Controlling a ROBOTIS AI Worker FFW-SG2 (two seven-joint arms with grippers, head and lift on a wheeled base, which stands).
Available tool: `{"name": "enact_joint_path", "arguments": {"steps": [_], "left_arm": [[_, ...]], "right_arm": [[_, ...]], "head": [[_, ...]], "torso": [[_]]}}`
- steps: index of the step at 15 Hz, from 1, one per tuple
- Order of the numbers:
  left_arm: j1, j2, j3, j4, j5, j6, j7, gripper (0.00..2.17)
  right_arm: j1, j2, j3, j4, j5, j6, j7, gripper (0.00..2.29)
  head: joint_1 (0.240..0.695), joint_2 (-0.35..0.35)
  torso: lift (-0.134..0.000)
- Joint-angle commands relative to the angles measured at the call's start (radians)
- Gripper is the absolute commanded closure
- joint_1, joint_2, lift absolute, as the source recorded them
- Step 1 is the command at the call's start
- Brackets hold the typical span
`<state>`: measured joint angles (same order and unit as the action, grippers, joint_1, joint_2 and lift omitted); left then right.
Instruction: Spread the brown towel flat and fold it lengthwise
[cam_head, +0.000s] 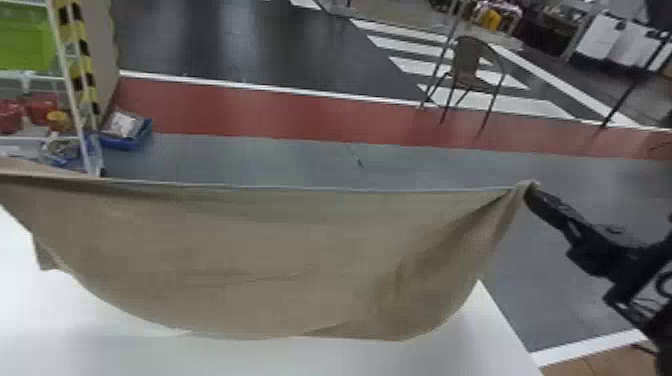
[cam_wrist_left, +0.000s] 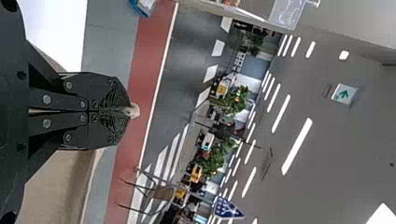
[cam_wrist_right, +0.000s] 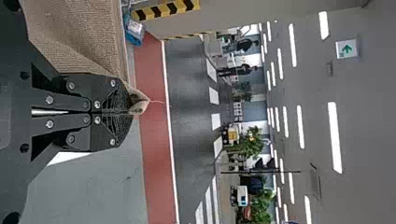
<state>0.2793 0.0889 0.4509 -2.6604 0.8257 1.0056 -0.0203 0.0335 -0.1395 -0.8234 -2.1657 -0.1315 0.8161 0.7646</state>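
The brown towel (cam_head: 260, 250) hangs stretched from side to side above the white table, its top edge nearly straight and its lower part sagging in a curve. At the towel's upper right corner my right gripper (cam_head: 533, 189) holds the bunched cloth. In the right wrist view the gripper (cam_wrist_right: 131, 112) is closed on a towel corner (cam_wrist_right: 140, 103), with more cloth beside it. The left wrist view has my left gripper (cam_wrist_left: 127, 111) closed on another towel corner (cam_wrist_left: 135, 110).
The white table (cam_head: 100, 345) lies beneath the towel, its right edge slanting toward the front. Beyond are a rack (cam_head: 70, 85) at the left, a blue tray (cam_head: 127, 142) and a chair (cam_head: 470, 67) on the floor.
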Motion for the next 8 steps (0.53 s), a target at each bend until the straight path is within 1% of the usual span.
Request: {"name": "enact_joint_path", "arguments": {"steps": [1, 2, 4, 5, 7, 8], "left_arm": [[-0.084, 0.008, -0.029, 0.103, -0.028, 0.0, 0.007, 1.89], [-0.13, 0.012, -0.055, 0.157, -0.05, 0.0, 0.007, 1.89], [-0.216, 0.02, -0.086, 0.257, -0.083, 0.0, 0.007, 1.89], [-0.267, 0.026, -0.104, 0.315, -0.1, 0.0, 0.007, 1.89], [-0.361, 0.035, -0.121, 0.415, -0.112, 0.0, 0.005, 1.89], [-0.405, 0.042, -0.123, 0.464, -0.112, 0.0, 0.005, 1.89]], "right_arm": [[-0.08, 0.001, 0.095, 0.07, 0.085, -0.001, -0.005, 1.69], [-0.124, 0.001, 0.129, 0.109, 0.124, -0.001, -0.007, 1.69], [-0.204, 0.001, 0.171, 0.17, 0.162, -0.01, -0.031, 1.69], [-0.248, 0.001, 0.191, 0.21, 0.185, -0.028, -0.042, 1.69], [-0.339, -0.003, 0.205, 0.285, 0.234, -0.041, -0.05, 1.69], [-0.376, -0.008, 0.216, 0.326, 0.243, -0.074, -0.048, 1.69]], "head": [[0.594, -0.33], [0.592, -0.308], [0.581, -0.274], [0.563, -0.248], [0.54, -0.231], [0.527, -0.224]], "torso": [[-0.123], [-0.123], [-0.123], [-0.123], [-0.123], [-0.123]]}}
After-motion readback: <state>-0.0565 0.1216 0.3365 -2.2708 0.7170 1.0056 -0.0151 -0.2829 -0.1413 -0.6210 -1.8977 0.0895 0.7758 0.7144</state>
